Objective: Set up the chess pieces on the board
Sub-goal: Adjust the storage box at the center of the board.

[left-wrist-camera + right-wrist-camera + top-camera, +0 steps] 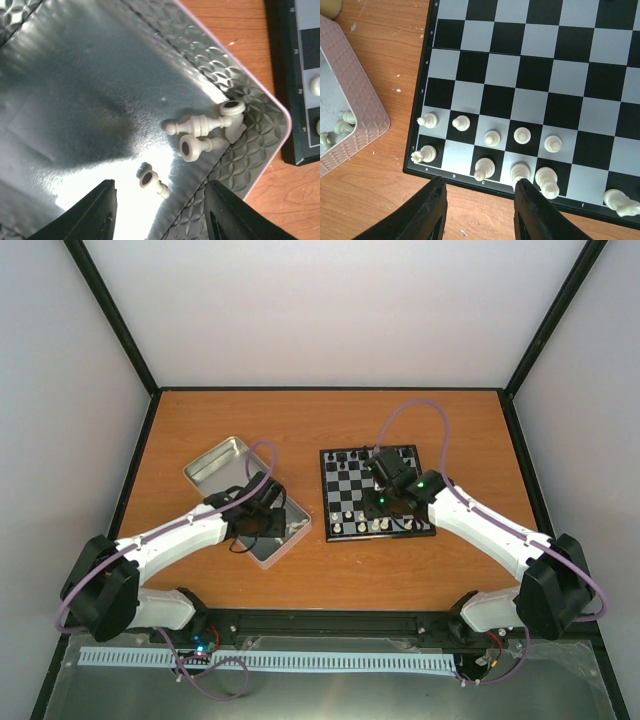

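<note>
I count about ten white pieces (pixel 492 137) standing on the two near rows of the board (pixel 535 75), with gaps at b1 and along the right-hand files. At least four more lie in a corner of the tin (pixel 250 100) on the worktop (pixel 235 30), so I judge the white side a little over half done. My left hand (pixel 160 212) hangs over those loose pieces, wide open and empty; my right hand (pixel 480 210) hovers at the board's near edge, also open, holding nothing.
</note>
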